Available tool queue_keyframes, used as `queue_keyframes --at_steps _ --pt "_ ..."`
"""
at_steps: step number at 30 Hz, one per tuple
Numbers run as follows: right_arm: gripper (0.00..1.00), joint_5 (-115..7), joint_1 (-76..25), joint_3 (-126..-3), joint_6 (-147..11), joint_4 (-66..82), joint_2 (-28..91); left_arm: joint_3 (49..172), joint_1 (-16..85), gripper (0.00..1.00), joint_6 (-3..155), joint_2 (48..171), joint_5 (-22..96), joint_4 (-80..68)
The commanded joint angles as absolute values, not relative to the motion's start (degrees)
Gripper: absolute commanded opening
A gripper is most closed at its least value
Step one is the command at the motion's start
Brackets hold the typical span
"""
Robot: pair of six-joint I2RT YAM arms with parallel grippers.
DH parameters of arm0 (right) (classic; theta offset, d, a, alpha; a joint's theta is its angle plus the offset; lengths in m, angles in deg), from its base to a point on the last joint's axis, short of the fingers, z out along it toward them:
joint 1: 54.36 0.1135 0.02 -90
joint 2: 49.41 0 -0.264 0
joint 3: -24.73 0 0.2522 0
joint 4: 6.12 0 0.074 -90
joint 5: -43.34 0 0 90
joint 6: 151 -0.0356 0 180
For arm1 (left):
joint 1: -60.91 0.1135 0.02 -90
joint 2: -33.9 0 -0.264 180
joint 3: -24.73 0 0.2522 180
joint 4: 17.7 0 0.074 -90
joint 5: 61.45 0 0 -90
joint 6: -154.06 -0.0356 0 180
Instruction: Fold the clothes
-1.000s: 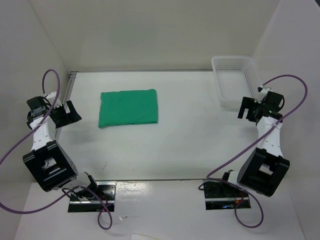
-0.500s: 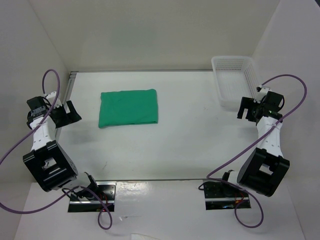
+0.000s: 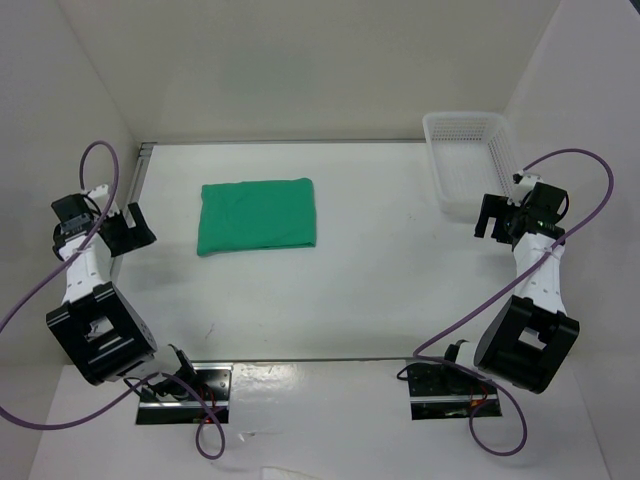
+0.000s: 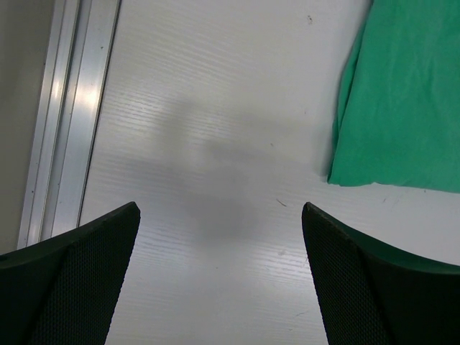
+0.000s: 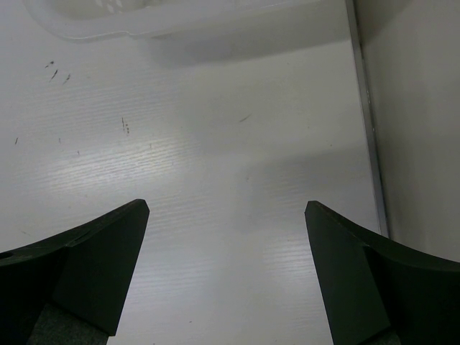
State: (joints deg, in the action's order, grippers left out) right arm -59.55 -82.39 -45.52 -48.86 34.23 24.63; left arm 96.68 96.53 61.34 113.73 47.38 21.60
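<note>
The clothes (image 3: 258,216) are one emerald-green T-shirt, folded into a flat rectangle on the white table left of centre. Its near left corner (image 4: 392,108) shows at the upper right of the left wrist view. My left gripper (image 3: 128,229) hangs open at the table's left edge, well to the left of the shirt and apart from it. Nothing lies between its fingers (image 4: 79,273). My right gripper (image 3: 497,217) is open over the right side of the table, far from the shirt, with only bare table between its fingers (image 5: 359,280).
A white plastic mesh basket (image 3: 466,170) stands at the back right, just beyond the right gripper; its near rim (image 5: 144,21) shows in the right wrist view. A metal rail (image 4: 65,122) runs along the table's left edge. White walls close in on three sides.
The left gripper has drawn back slightly to the left, away from the shirt. The right gripper has barely moved. The shirt lies as before.
</note>
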Motion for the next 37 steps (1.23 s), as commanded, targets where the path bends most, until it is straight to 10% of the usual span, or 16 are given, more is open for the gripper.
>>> queue_keyframes --at_steps 1,37 --pt "0.98 -59.8 -82.2 -44.8 -48.1 32.8 23.3 96.5 97.9 0.99 61.9 111.9 46.1 20.0" --pt "0.98 -57.6 -82.2 -44.2 -48.6 32.2 24.3 96.5 97.9 0.99 61.9 113.0 47.2 20.0"
